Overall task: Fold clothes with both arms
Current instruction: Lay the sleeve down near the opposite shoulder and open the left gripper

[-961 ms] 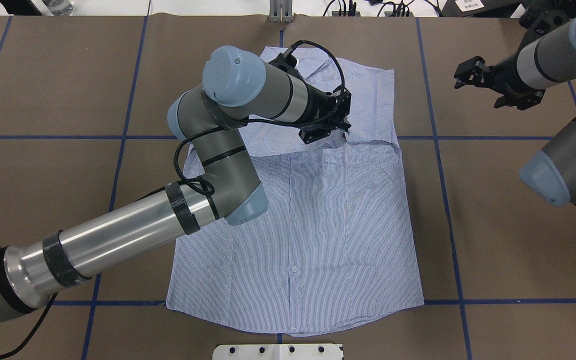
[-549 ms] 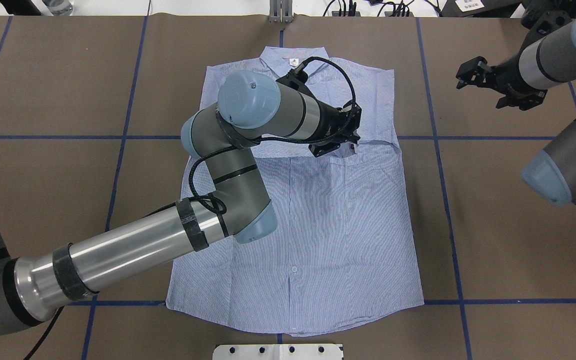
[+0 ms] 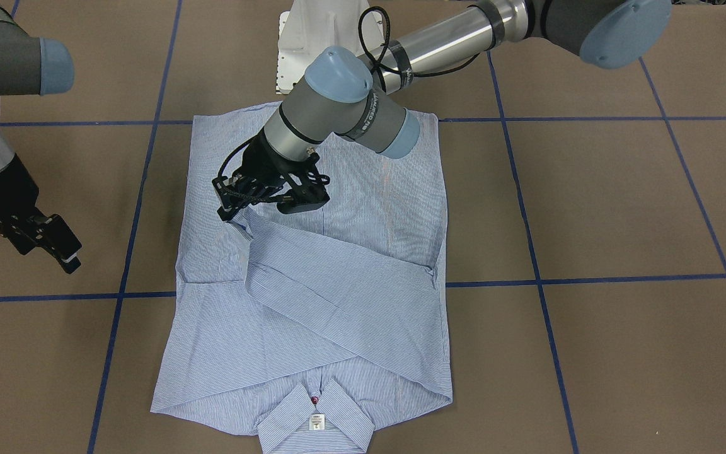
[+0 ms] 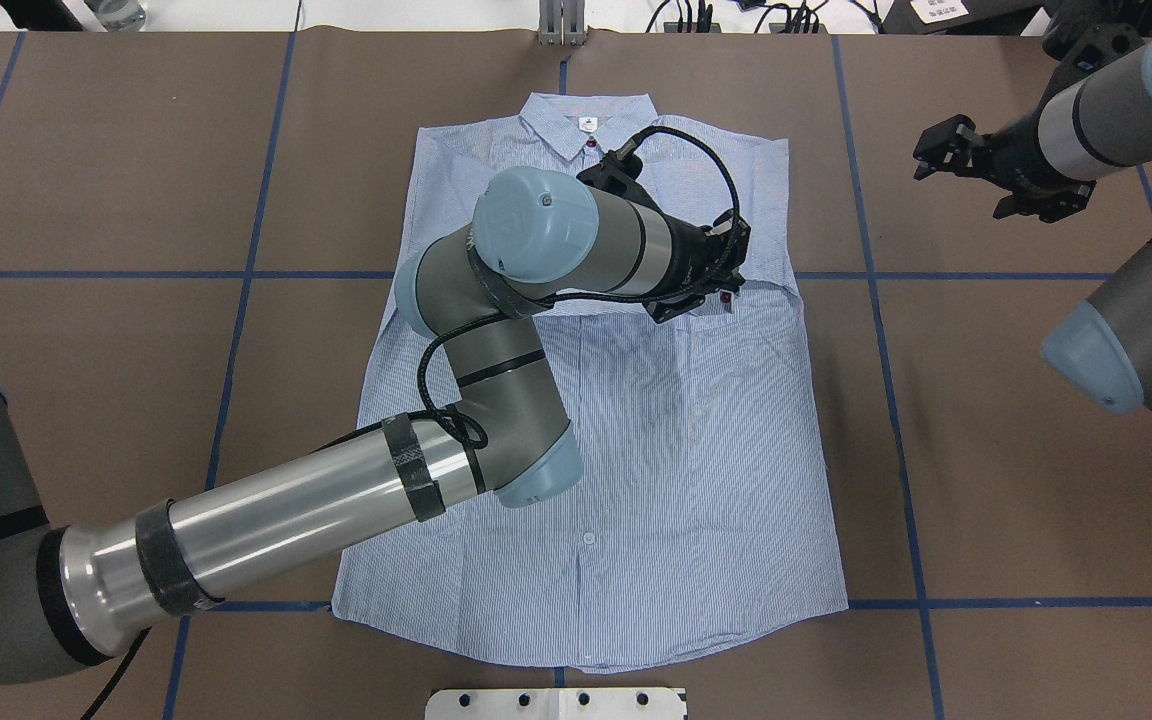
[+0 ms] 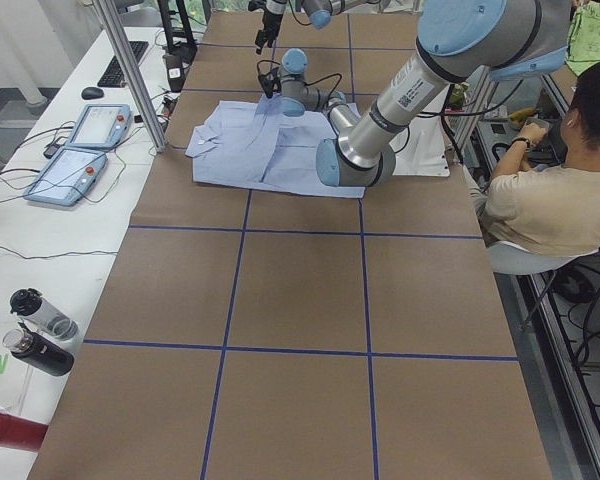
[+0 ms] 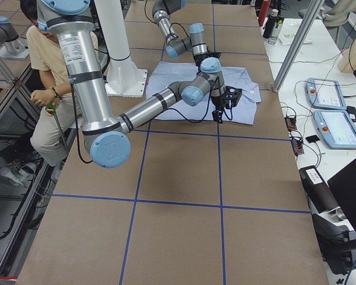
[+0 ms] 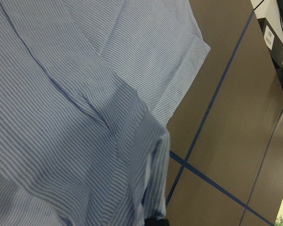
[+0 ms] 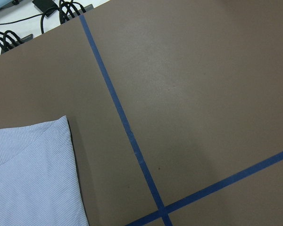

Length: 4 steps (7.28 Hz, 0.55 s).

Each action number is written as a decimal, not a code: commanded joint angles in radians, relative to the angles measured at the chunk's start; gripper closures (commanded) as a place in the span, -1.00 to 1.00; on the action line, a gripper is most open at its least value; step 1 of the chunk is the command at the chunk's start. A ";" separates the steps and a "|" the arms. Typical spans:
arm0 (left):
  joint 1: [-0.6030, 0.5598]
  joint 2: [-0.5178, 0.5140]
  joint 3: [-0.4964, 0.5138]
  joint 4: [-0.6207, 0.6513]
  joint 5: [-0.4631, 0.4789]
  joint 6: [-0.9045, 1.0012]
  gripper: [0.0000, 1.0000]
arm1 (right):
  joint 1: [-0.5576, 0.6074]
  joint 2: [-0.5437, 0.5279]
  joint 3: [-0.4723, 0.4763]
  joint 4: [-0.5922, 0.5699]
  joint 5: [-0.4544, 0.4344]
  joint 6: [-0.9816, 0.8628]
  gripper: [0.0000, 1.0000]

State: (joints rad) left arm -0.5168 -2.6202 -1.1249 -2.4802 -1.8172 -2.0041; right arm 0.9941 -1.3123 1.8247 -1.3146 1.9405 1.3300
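The light blue striped shirt (image 4: 676, 450) lies flat on the brown table, front up, with its collar (image 3: 316, 413) at the far edge from the robot. One sleeve (image 3: 338, 277) is drawn slantwise across the chest. My left gripper (image 4: 701, 292) (image 3: 236, 211) is shut on that sleeve's end, just above the shirt's right chest. In the left wrist view the striped cloth (image 7: 85, 141) bunches toward the fingers. My right gripper (image 4: 941, 150) (image 3: 54, 249) hangs open over bare table, to the right of the shirt's shoulder, holding nothing. The right wrist view catches only a shirt corner (image 8: 28, 179).
Blue tape lines (image 4: 876, 300) grid the brown table cover. The white pedestal base (image 4: 556, 703) sits at the near edge. Cables (image 4: 696, 15) lie along the far edge. A seated person (image 5: 540, 200) is beside the robot. Control pendants (image 5: 80, 150) and bottles (image 5: 40, 330) sit on a side bench.
My left gripper has carried the sleeve end a little rightward and toward the robot. The right gripper has barely shifted.
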 commanded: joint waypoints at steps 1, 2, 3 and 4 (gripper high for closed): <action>0.001 -0.014 0.007 0.000 0.002 0.002 -0.97 | -0.002 -0.001 0.001 0.000 0.000 0.002 -0.99; 0.000 -0.017 -0.001 0.001 0.001 0.004 -0.97 | -0.002 -0.002 0.007 0.000 0.002 0.012 -0.99; -0.005 -0.009 -0.033 0.012 -0.004 0.004 -0.97 | -0.002 -0.004 0.024 0.000 0.012 0.021 -0.99; -0.008 0.023 -0.094 0.036 -0.007 0.004 -0.97 | -0.035 -0.024 0.057 0.000 0.021 0.075 -0.99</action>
State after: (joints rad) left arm -0.5208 -2.6226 -1.1634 -2.4651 -1.8200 -2.0006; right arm 0.9834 -1.3207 1.8510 -1.3146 1.9516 1.3611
